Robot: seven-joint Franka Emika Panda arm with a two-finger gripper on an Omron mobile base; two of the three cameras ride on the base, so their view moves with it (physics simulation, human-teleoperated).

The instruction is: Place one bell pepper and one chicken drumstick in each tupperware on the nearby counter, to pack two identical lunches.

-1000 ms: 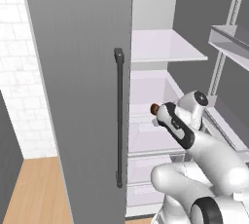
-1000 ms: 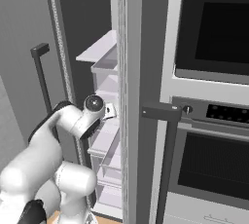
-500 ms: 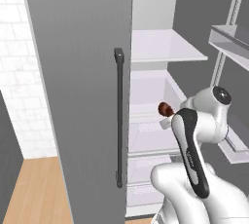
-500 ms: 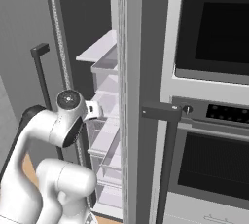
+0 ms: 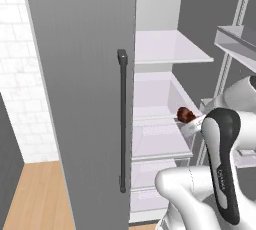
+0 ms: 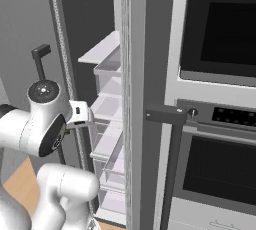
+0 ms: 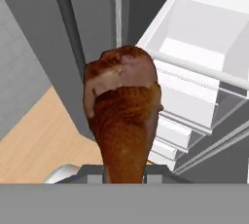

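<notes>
Hand view shows the gripper (image 7: 124,177) clamped on the narrow end of a chicken drumstick (image 7: 124,121), its meaty end forward, held clear of the open fridge's shelves (image 5: 162,46) for carrying to the tupperware.

In the left base view, the closed fridge door (image 5: 80,99) stands at the left, with its upright handle (image 5: 122,119) near its right edge. To the right of the door lies the open fridge compartment, a shelf (image 5: 165,49) above and drawers (image 5: 160,139) below it. The drumstick (image 5: 185,114) sits in front of the drawers, held in the tool (image 5: 192,123) at the end of the arm that rises from the lower right. Wooden floor (image 5: 37,194) lies at the lower left, before a tiled wall (image 5: 15,74). In the right base view, the oven (image 6: 220,99) stands right of the fridge, and the tool (image 6: 80,114) is left of the drawers (image 6: 112,124).
</notes>
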